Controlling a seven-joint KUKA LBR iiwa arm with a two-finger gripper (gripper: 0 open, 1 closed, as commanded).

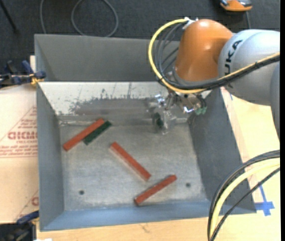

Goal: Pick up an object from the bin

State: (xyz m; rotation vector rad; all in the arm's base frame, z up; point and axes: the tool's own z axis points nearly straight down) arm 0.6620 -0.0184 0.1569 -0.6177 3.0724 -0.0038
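Red bar (129,161) lies flat in the middle of the bin (107,59) floor, its long axis running from far-left to near-right. The claw (162,120) hangs by the far wall, right of centre, so the bar sits nearer and to its left, well apart. Whether the claw is open or closed, I cannot tell. A grip across the bar's narrow width looks likeliest.

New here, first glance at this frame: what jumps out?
The arm's orange cover at upper right, its pincer hanging by the bin's back wall, apart from every bar. Then three red bars on the floor: one at left alongside a dark green bar, one in the middle, one near the front.
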